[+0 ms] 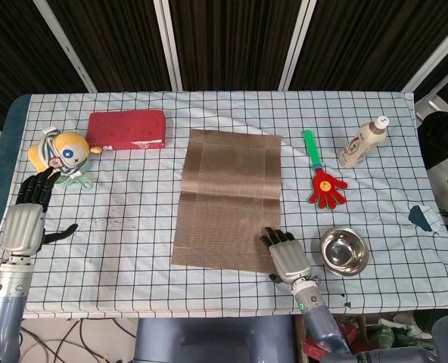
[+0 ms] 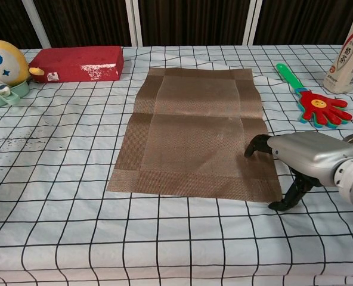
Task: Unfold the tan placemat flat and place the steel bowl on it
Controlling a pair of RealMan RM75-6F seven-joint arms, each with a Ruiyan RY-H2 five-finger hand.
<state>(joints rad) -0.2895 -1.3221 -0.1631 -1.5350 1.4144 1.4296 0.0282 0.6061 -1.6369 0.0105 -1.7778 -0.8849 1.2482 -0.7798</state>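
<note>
Tan placemat [image 1: 228, 200] lies spread out mid-table, long axis running 12-to-6, a faint crease across it but otherwise looks flat; I'd judge the unfold part nearly done. Steel bowl [image 1: 343, 251] sits on the checked tablecloth [image 1: 133, 227] off the mat's near right corner, abt 4 o'clock from the mat's centre, not touching the mat.

Right hand [image 1: 287, 257] sits palm-down at the mat's near right corner, fingertips [image 2: 255, 145] on or just over the mat edge (can't tell if pressing), fingers loosely curved and apart, holding nothing; thumb props on the cloth just off the mat in the chest view. Left hand [image 1: 25, 219] is way off at the table's 9 o'clock edge, near the cartoon toy [image 1: 63, 153], fingers spread, empty.

Key relation: bowl lies at 3 o'clock from the right hand, just beside it, w/ a small gap of cloth between. Right hand is far nearer than the left, so it's the obvious 1 for the pick. Fingers point toward 12, and the hand likely closes next on the mat's near right corner.

Risk, as a guess: the smooth rim may slip, and dragging the palm could ruck the mat corner.

Clapper toy [image 1: 324, 180] and bottle [image 1: 362, 141] stand at 12 to 1 o'clock of the bowl, well apart; red block [image 1: 126, 129] far left.
</note>
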